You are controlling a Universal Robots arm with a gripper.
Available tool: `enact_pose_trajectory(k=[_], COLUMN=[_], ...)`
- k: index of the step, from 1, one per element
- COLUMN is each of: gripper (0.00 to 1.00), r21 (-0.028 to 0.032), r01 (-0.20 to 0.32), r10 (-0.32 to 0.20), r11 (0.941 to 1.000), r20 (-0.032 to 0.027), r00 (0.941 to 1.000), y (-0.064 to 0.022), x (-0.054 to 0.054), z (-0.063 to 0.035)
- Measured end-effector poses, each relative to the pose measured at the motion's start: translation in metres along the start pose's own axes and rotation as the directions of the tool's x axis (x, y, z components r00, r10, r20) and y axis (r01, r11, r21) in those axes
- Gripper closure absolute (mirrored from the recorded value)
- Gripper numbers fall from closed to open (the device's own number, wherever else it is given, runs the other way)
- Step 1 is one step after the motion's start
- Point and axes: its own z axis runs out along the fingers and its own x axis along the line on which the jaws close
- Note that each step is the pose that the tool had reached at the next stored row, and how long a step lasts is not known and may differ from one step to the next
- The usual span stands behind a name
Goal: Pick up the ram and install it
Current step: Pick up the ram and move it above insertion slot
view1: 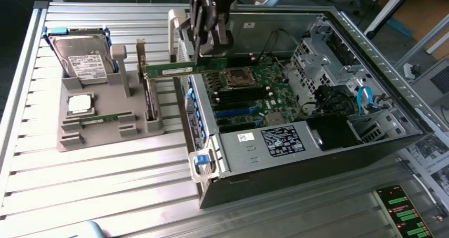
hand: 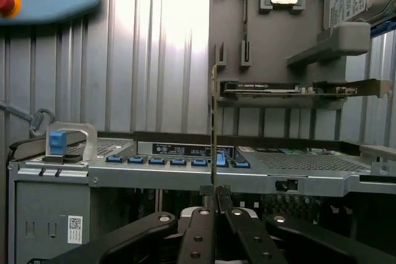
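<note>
Ram point(hand: 214, 128) sits in the hand point(hand: 215, 196). In the wrist view we see the thin board edge-on, pinched between the two closed fingers point(hand: 199, 239) and running straight out from them. We place it above the open computer case point(view1: 281, 180), near the case wall that faces the grey holder point(view1: 98, 138), and well clear of the motherboard point(view1: 263, 85) on the case floor. The holder stands on the table point(view1: 105, 190) just beside the case, with the expansion card point(view1: 172, 69) upright in it on the side nearest the case.

We judge the pick-up done and the work now at carrying in and lining up; nothing is seated yet. In our view, installing calls for three things:

- **Alignment:** the stick's long edge must run parallel to one of the long black slots point(view1: 242, 95) beside the processor socket point(view1: 237, 78) inside the case.
- **Approach:** the board must stay upright, not tilted, on a straight descent.
- **Seating:** an even push is needed so that both ends go home together.

We cannot tell whether the slot latches stand open. The hand must also keep clear of the nearby case wall, and its grip must not let the thin board slip or twist.
</note>
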Motion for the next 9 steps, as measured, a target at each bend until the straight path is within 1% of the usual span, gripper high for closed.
enact_pose_trajectory(k=[1, 2, 7, 9], gripper=[0.88, 0.88, 0.88, 0.88], r21=[-0.0001, -0.0003, -0.0009, -0.0012], r01=[0.0, 0.001, 0.001, 0.003], r10=[0.0, -0.001, -0.001, -0.003], r11=[1.0, 1.0, 1.0, 1.0], r20=[0.0, 0.0001, 0.0001, 0.0001], r00=[1.0, 1.0, 1.0, 1.0], y=[-0.0025, -0.0072, -0.0193, -0.0288], x=[0.0, 0.001, 0.003, 0.004], z=[0.0, -0.0001, -0.0001, -0.0002])
